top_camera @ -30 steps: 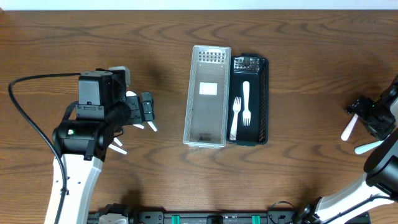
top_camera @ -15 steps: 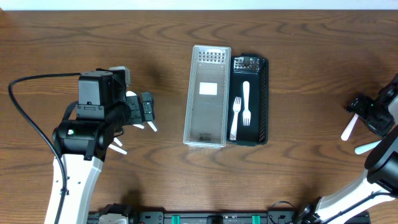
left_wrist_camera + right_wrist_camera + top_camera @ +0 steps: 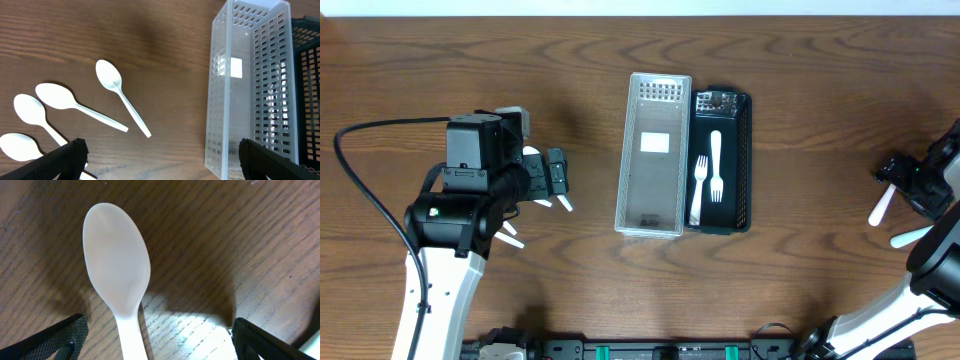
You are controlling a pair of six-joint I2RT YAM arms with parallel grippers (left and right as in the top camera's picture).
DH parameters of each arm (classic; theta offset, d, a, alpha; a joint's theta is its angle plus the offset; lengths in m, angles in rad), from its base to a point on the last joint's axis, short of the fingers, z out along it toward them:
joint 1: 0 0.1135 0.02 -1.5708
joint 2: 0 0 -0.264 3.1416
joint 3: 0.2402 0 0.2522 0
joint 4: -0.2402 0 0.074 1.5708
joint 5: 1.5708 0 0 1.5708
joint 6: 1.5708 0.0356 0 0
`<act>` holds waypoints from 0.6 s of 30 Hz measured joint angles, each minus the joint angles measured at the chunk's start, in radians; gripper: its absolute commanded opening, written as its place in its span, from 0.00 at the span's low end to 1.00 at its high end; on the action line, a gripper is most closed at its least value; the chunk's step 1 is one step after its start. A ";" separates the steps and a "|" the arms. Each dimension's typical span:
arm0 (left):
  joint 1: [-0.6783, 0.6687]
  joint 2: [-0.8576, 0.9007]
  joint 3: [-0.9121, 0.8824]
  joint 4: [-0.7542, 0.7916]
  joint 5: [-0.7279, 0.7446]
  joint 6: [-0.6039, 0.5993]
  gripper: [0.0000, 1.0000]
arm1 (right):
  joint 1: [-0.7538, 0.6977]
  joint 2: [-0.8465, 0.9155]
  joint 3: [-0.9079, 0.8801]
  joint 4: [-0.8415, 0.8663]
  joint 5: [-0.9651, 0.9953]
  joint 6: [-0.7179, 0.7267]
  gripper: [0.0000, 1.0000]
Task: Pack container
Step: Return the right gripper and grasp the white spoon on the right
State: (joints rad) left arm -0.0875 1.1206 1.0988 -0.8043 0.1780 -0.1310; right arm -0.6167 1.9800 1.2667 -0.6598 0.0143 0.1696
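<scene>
Looking down from overhead, I see the clear container (image 3: 653,155) lying near the middle of the tabletop (image 3: 800,70), long side running away from the arms. The black tray (image 3: 747,160) sits touching it on the right arm's side. Two white forks (image 3: 708,178) lie lengthwise inside the black tray, side by side. A pale square patch shows through the clear container's mesh.

My left pincer (image 3: 160,160) hangs over the tabletop with its jaws spread wide and nothing between them. Its two dark fingertips (image 3: 55,162) sit at the bottom corners of the left wrist view. Below it lie four white spoons (image 3: 75,102), loose on the wood, bowls pointing away from the clear container and handles slanting toward it. One spoon lies a little apart from the other three. The clear container's near wall stands just beside them in that view.

My right pincer (image 3: 155,340) is far out at the right edge of the tabletop, well apart from both containers. Its jaws are also wide apart and grip nothing. A single spoon (image 3: 117,275) lies bowl-up on the wood between the fingertips, closer to one of them; I cannot tell whether it touches either. Overhead, a second spoon (image 3: 910,237) lies near that arm.
</scene>
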 measured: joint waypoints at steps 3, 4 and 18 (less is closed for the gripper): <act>0.000 0.000 0.000 0.000 0.000 0.000 0.98 | 0.001 0.009 0.000 0.002 0.003 -0.003 0.97; 0.000 0.000 0.000 0.000 0.000 0.000 0.98 | 0.002 0.009 0.000 0.002 0.003 -0.005 0.97; 0.000 0.000 0.000 0.000 0.000 0.000 0.98 | 0.002 0.013 0.004 -0.006 0.004 -0.021 0.68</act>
State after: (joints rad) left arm -0.0875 1.1206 1.0988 -0.8043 0.1780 -0.1310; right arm -0.6151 1.9934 1.2709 -0.6655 0.0181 0.1486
